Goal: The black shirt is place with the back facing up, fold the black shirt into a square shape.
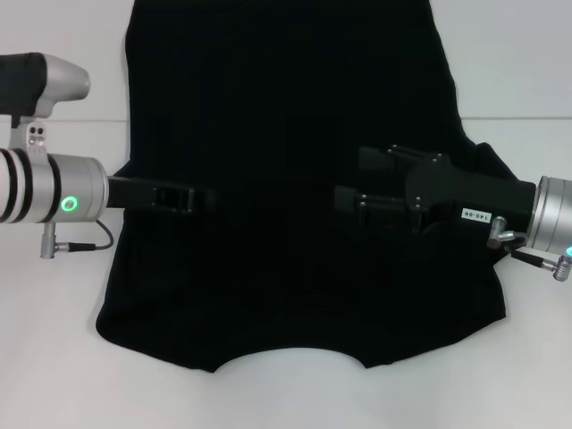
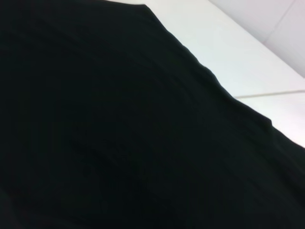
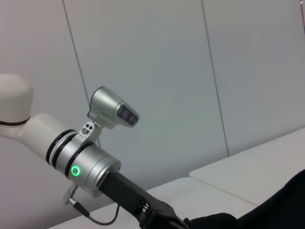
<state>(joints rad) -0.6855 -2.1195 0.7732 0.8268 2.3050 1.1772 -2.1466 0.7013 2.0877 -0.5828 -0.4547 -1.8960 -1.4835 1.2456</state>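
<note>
The black shirt (image 1: 277,98) lies spread over the white table, plain side up, with its curved neckline at the near edge. My left gripper (image 1: 183,198) reaches in from the left, low over the shirt's left part. Opposite it, my right gripper (image 1: 350,177) comes in from the right, open, its two fingers apart and pointing at the left gripper. The left wrist view is almost filled by the black shirt (image 2: 119,143). The right wrist view looks across at my left arm (image 3: 90,164), with a corner of the black shirt (image 3: 281,205).
Bare white table (image 1: 54,357) shows on both sides of the shirt and along the near edge. A pale panelled wall (image 3: 190,71) stands behind the table (image 3: 248,171). Part of the table (image 2: 248,47) shows beyond the shirt's edge.
</note>
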